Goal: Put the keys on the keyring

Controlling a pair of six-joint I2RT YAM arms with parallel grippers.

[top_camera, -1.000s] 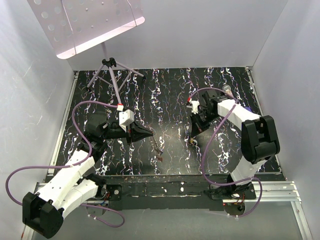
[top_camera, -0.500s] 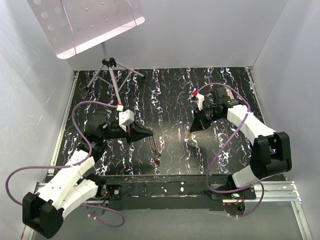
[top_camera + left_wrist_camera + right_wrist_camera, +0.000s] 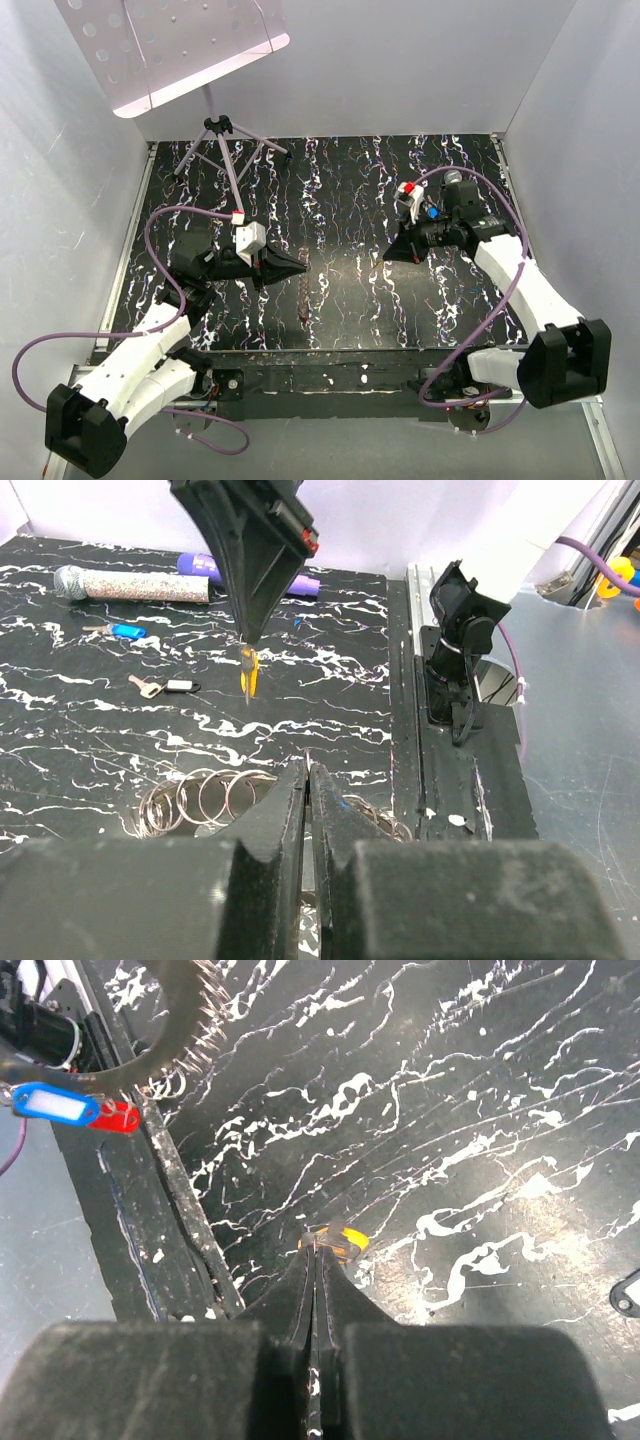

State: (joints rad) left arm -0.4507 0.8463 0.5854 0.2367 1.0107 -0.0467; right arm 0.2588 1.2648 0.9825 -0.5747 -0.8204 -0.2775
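My left gripper [image 3: 308, 770] is shut on the keyring [image 3: 200, 795], whose wire loops spread to both sides of the pinched jaws. In the top view that gripper [image 3: 298, 266] hovers left of centre, and the keyring dangles under it. My right gripper [image 3: 320, 1250] is shut on a yellow-orange key [image 3: 340, 1241] and holds it above the table. Seen from the left wrist, the right gripper [image 3: 247, 640] hangs ahead, with that key [image 3: 247, 673] pointing down from its tip. A blue key [image 3: 120, 631] and a silver key [image 3: 148, 687] lie on the table.
A glittery microphone [image 3: 130, 583] and a purple marker [image 3: 300, 582] lie at the far side of the marbled table [image 3: 340, 200]. A small tripod [image 3: 225, 140] stands back left. Blue [image 3: 55, 1103] and red [image 3: 115, 1117] tags hang near the table's metal rail [image 3: 150, 1220].
The right arm has swung outward to the right and its gripper has risen with the yellow-orange key. The keyring under the left gripper has shifted slightly left. The left arm has barely moved.
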